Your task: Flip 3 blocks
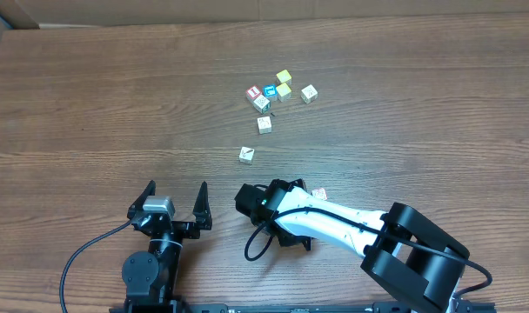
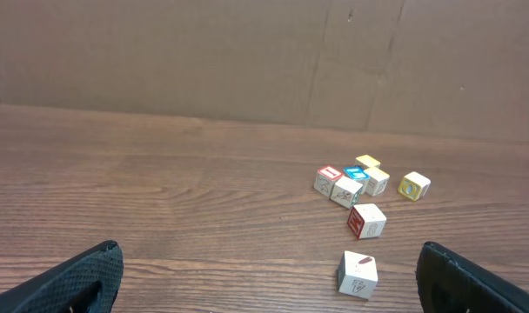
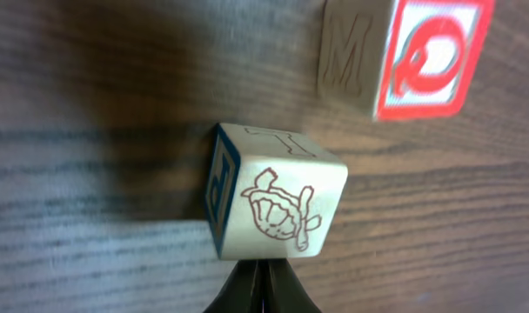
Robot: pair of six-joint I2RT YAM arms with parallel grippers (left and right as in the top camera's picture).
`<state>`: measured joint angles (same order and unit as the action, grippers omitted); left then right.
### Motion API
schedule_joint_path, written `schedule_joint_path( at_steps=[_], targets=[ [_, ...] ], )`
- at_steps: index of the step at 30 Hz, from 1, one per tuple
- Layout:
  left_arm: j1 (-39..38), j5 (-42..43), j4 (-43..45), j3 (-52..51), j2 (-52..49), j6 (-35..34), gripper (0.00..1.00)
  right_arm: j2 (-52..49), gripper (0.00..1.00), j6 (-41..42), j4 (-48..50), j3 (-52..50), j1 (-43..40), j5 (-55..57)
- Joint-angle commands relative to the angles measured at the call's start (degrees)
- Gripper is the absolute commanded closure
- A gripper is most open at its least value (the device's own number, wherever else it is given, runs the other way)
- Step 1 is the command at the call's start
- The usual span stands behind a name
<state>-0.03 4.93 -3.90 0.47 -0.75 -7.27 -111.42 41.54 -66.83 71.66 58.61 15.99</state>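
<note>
A pale block [image 3: 277, 202] with a brown turtle drawing and a blue side face lies right in front of my right gripper [image 3: 263, 283]. That gripper is shut, its tips against the block's near edge and holding nothing. Beyond it sits a block with a red "Q" face [image 3: 425, 56], which peeks out beside the right arm [image 1: 318, 193]. Two pale blocks, the farther with a red side, lie apart on the table [image 1: 245, 155] [image 1: 264, 124]; the nearer one [image 2: 358, 274] is ahead of my left gripper [image 2: 269, 291]. The left gripper [image 1: 174, 198] stands wide open and empty.
A cluster of cubes sits further back: a red-topped one [image 1: 253, 91], a teal-blue one [image 1: 269, 93], two yellow-topped ones [image 1: 284, 77] and a pale one [image 1: 309, 93]. The white right arm [image 1: 343, 222] reaches across the near right of the wooden table [image 1: 90, 104].
</note>
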Motion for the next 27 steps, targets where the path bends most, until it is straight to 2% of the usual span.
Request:
schedule_joint_path(
  at_steps=[1, 27],
  targets=[
    [-0.3, 0.0, -0.2, -0.2, 0.5, 0.9, 0.0, 0.1, 0.96, 0.0, 1.0, -0.2, -0.2, 3.8],
    [-0.3, 0.0, -0.2, -0.2, 0.5, 0.9, 0.0, 0.1, 0.96, -1.5, 5.7, 0.1, -4.5, 4.5]
  ],
)
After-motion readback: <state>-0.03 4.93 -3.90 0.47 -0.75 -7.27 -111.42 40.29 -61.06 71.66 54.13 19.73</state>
